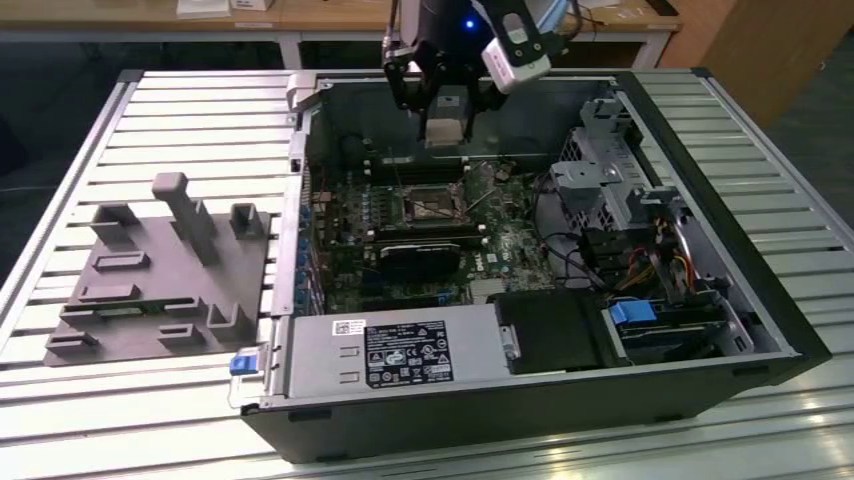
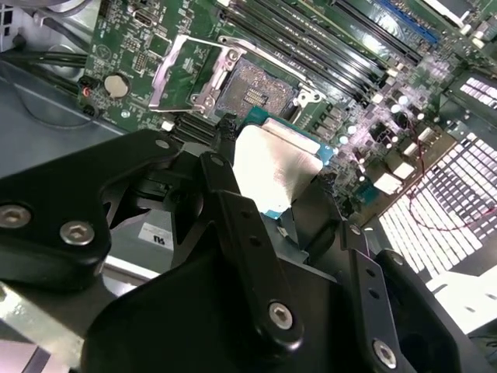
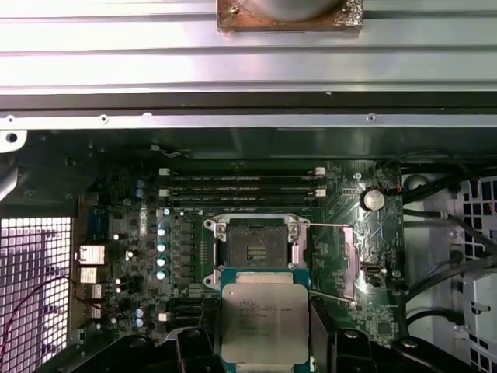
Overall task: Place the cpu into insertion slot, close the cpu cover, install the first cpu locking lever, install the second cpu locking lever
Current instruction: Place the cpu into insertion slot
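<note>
The black end effector (image 1: 445,112) is clenched on the one flat square silvery-beige cpu (image 3: 264,322), held off the green board (image 3: 116,202), apart from the single square dark-centred insertion slot (image 3: 255,250), which lies bare; its one thin silvery cpu cover (image 2: 165,74) stands flipped open

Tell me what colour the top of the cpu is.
Pale silvery metal with a green rim; the cpu shows best in the first wrist view.
</note>
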Controlling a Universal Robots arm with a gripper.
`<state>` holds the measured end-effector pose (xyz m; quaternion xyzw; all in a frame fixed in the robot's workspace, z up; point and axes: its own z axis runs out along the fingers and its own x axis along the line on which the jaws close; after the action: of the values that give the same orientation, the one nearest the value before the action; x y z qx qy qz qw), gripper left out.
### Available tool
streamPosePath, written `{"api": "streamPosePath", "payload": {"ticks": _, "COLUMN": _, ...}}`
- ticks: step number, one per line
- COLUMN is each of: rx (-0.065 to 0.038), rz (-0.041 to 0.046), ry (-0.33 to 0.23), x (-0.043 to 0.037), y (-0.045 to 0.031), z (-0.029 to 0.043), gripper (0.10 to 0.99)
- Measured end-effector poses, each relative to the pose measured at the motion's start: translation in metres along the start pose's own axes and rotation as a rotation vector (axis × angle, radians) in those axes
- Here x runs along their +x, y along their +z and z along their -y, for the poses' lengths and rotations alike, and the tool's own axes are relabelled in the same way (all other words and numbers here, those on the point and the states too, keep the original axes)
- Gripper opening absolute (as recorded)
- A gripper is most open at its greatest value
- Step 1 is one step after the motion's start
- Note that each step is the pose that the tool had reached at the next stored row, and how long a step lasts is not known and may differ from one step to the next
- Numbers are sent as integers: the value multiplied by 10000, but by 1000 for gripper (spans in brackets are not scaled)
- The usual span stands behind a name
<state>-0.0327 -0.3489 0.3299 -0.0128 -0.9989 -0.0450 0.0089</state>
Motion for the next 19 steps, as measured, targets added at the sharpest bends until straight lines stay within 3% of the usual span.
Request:
{"api": "streamPosePath", "payload": {"ticks": 13, "rx": -5, "rz": 6, "ry": 76, "x": -1, "y": 236, "z": 12, "gripper": 537}}
{"api": "streamPosePath", "payload": {"ticks": 19, "rx": -21, "rz": 33, "ry": 377, "x": -2, "y": 325, "z": 16, "gripper": 537}}
